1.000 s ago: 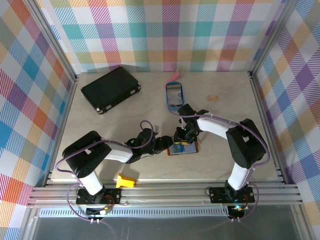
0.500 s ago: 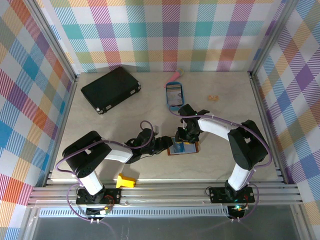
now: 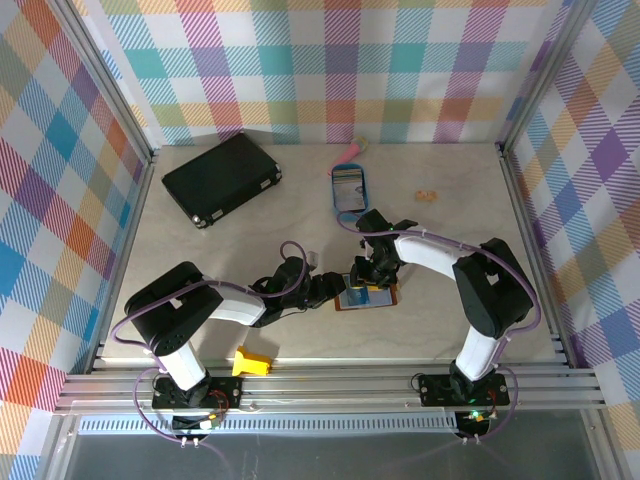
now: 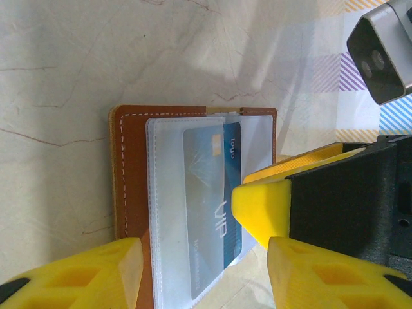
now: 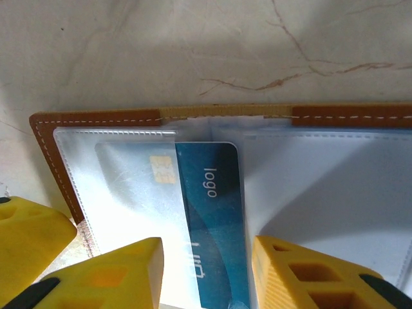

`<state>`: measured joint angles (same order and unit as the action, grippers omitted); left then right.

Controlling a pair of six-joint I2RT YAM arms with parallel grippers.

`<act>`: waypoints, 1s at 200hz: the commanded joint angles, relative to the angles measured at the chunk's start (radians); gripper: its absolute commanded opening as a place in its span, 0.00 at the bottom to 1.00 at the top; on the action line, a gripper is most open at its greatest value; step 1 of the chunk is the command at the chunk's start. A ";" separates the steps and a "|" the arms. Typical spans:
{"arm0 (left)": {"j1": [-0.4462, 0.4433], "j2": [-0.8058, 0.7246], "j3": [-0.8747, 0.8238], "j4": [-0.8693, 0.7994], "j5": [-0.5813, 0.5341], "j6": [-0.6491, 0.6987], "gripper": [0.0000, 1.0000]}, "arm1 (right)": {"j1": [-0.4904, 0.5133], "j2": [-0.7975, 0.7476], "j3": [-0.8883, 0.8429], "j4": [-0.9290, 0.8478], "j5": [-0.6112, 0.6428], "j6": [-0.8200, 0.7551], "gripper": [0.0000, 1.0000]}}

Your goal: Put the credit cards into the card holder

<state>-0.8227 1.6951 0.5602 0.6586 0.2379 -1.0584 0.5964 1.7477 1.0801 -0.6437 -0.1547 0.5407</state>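
Card holder (image 3: 366, 297) at table (image 3: 480, 230) centre, card (image 5: 212, 212) half inside its sleeve (image 5: 116, 174), tray (image 3: 348, 190) behind, case (image 3: 221, 178) far back-left.

Two arms, same build. L arm (image 3: 165, 300) & R arm (image 3: 490, 285): matte black joint housings w/ white link sections betw. Purple cable (image 3: 292, 246) runs along each, standing off the shell in loops. Bases (image 3: 190, 392) small, black, w/ reddish wiring at foot. L tool (image 4: 203, 257): bright yellow fingers (image 4: 84, 273), blocky, moulded w/ recessed pockets, dark strip at outer edge. R tool (image 5: 206, 257): same yellow fingers, matte black body (image 4: 347, 193) behind. Grey cam box (image 4: 383, 51) w/ dark lenses on R wrist.
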 commanded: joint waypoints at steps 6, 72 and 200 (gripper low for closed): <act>-0.010 0.014 -0.008 0.030 0.009 -0.002 0.54 | 0.006 0.017 0.007 -0.003 -0.017 -0.010 0.40; -0.010 0.017 -0.005 0.029 0.011 -0.002 0.53 | 0.008 0.029 0.015 -0.007 -0.021 -0.013 0.40; -0.010 0.015 -0.008 0.035 0.012 -0.002 0.52 | 0.009 0.030 -0.006 0.058 -0.113 0.013 0.33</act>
<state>-0.8227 1.7004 0.5602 0.6651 0.2417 -1.0584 0.5972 1.7592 1.0805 -0.6121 -0.2176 0.5388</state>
